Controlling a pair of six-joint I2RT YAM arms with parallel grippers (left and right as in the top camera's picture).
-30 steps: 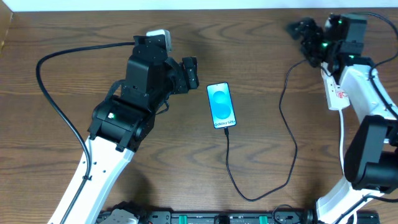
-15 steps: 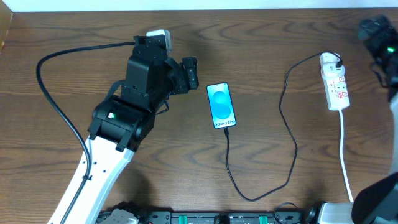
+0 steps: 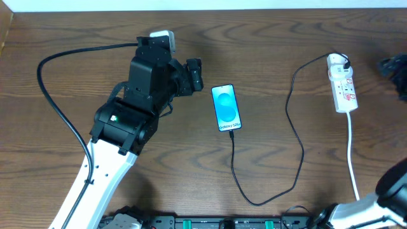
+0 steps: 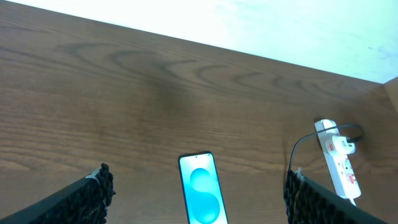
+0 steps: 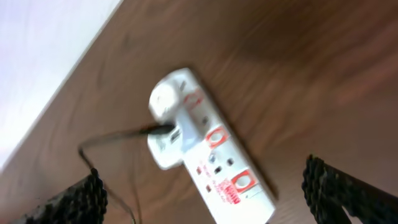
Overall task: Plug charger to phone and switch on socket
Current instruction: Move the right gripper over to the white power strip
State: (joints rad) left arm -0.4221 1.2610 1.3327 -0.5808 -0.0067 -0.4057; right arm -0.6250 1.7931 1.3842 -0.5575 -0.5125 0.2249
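Note:
The phone (image 3: 227, 107) lies flat mid-table with its blue screen lit; it also shows in the left wrist view (image 4: 202, 190). The charger cable (image 3: 297, 152) loops from the phone's near short edge, where its tip (image 3: 233, 133) meets the phone, to a black plug in the far end of the white socket (image 3: 342, 86). My left gripper (image 3: 194, 75) is open and empty, hovering left of the phone, fingers (image 4: 93, 196) wide apart. My right gripper (image 3: 393, 66) is open and empty at the right edge, above and right of the socket (image 5: 211, 158), which looks blurred.
The socket's white cord (image 3: 351, 152) runs toward the front edge at the right. A thick black arm cable (image 3: 48, 95) arcs across the left of the table. The table's far edge (image 4: 205, 43) meets a white wall.
My right arm has swung off the socket toward the right edge of the overhead view, uncovering the socket. The left arm, phone and cable have not moved.

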